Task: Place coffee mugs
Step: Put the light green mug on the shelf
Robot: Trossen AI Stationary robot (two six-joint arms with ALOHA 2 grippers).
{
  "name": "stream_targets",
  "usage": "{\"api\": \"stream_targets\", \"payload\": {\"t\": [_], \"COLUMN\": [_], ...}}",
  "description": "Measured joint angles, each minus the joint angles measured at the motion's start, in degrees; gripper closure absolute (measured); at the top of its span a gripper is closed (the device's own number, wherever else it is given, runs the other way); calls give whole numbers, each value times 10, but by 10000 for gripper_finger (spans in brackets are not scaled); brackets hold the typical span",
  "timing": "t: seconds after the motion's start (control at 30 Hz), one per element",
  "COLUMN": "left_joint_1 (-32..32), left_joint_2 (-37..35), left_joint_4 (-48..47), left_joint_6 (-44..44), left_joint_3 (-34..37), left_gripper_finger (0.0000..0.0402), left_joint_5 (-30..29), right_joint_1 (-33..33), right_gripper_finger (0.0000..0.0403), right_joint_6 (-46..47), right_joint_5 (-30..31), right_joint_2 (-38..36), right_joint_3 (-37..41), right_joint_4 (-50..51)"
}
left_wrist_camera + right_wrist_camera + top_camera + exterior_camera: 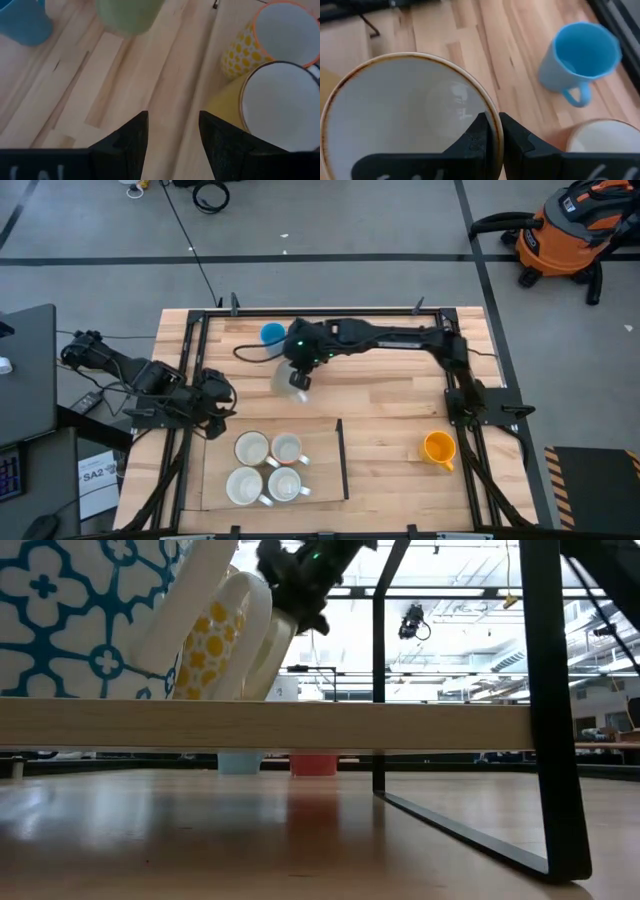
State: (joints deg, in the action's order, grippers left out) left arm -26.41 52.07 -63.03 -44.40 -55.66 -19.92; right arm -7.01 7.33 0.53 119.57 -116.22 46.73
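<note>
Right gripper [492, 131] pinched on rim of pale mug [405, 117] mid-tabletop near blue mug [272, 333]; carry level, set beside four mugs [268, 466] at near edge; left gripper [172, 127] half-open, empty, at left edge.

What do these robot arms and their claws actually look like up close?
Both arms are dark, jointed and slim. The right claw has two black wedge-shaped fingers; a green light glows near its wrist. The left claw has matching black pointed fingers. A black cable loops beside the right arm.
</note>
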Motion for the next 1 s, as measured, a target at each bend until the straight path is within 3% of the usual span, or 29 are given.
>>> {"api": "stream_targets", "payload": {"t": [0.5,1.0], "left_joint_1": [0,0], "left_joint_2": [0,0], "left_joint_4": [38,57], "left_joint_6": [0,1], "left_joint_3": [0,0], "left_gripper_finger": [221,221], "left_joint_5": [0,0], "right_joint_1": [-1,-1], "right_gripper_finger": [367,356], "right_joint_6": [-46,-45], "right_joint_5": [-6,-8], "right_joint_2": [103,104], "right_joint_3": [-22,-23], "right_joint_4": [26,27]}}
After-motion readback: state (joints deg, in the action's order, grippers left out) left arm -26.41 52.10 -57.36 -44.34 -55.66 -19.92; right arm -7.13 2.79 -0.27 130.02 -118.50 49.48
